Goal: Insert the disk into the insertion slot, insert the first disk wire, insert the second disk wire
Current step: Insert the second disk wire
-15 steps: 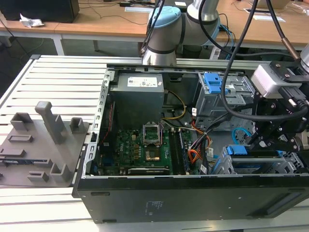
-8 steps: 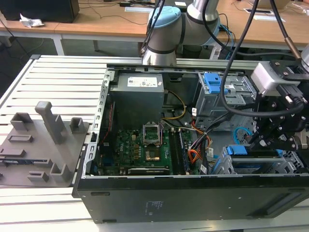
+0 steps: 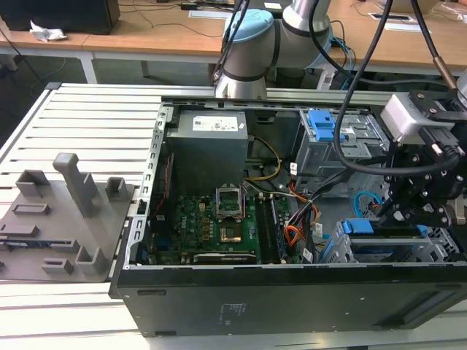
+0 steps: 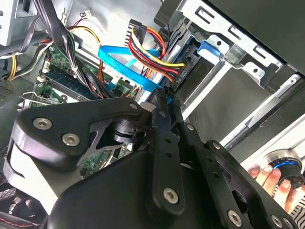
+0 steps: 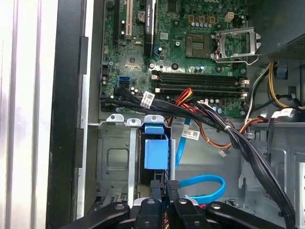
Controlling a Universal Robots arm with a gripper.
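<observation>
The end effector [image 5: 164, 191] hangs inside the open computer case [image 3: 292, 292], its fingers [image 4: 162, 102] drawn narrow with their tips at the dark plugs behind the disk [image 5: 156, 153]. The disk, in its blue carrier, sits seated in the insertion slot [image 5: 114, 157]. The first disk wire [image 4: 152, 47], a red, orange and yellow bundle, runs to the disk's rear. The second disk wire [image 5: 202, 183], light blue, loops just beside the fingers. The motherboard [image 5: 190, 52] lies beyond.
</observation>
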